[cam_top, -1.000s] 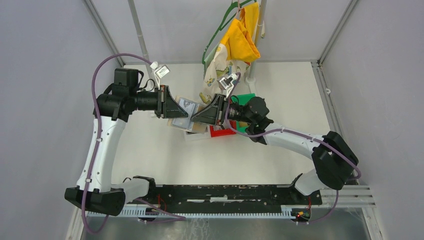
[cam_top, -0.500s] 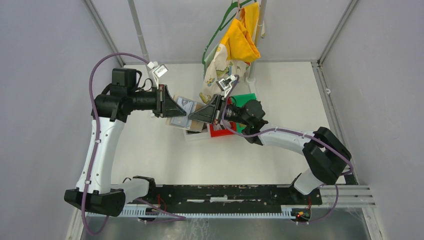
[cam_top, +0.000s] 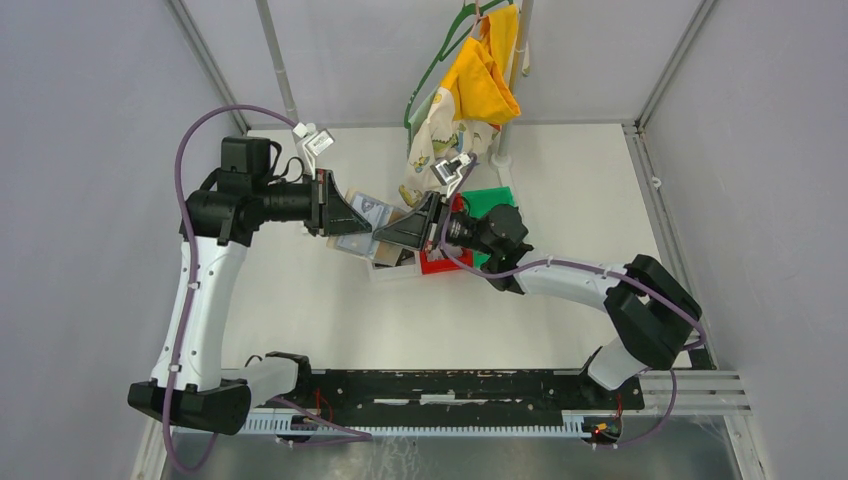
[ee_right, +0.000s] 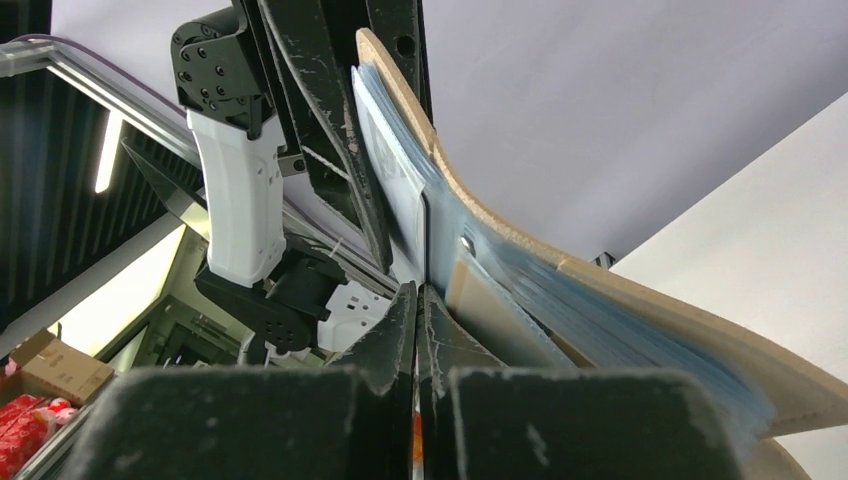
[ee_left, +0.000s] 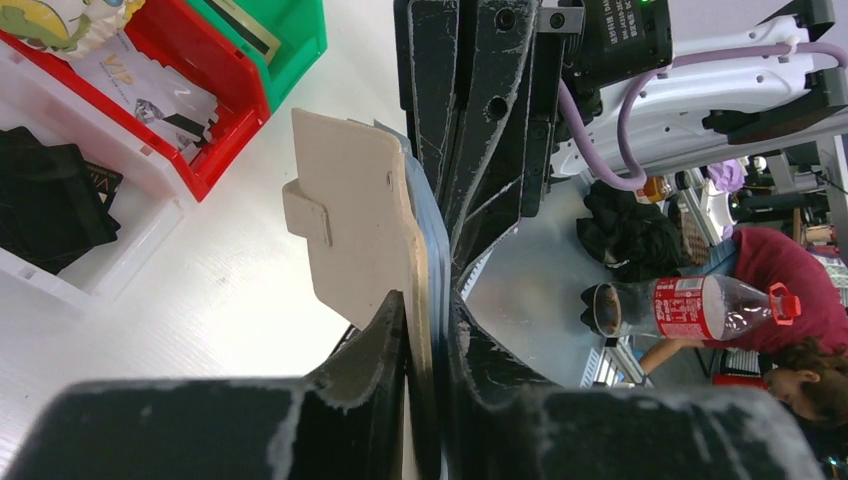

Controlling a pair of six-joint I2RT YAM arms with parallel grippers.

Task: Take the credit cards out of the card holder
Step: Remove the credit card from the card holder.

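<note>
The right pincer [ee_right: 417,292] has snapped shut within the past second. Its two fingers are now pressed flat together at the edge of the clear sleeves of the card holder [ee_right: 610,300], and the right arm has edged farther in from over the red bin [cam_top: 445,262] toward the open wallet. The left pincer [ee_left: 428,305] is clamped on the opposite edge of the card holder, one finger on the tan cover and the other on the sleeve side. It holds the wallet up off the table [cam_top: 560,180], just left of the red bin, and the wallet has barely shifted over that second. Whether a card is caught between the right fingers cannot be told, as the right wrist view shows the tips meeting at the sleeves but no card edge between them. A pale card [ee_left: 150,85] marked VIP already lies in the red bin, and dark cards [ee_left: 55,195] lie in the white bin [ee_left: 110,275] touching the red bin's side. The closing looks like a fresh attempt to pinch another card out. So thin a bite may have missed, or caught only plastic film, and the wallet probably has cards left to give up.
</note>
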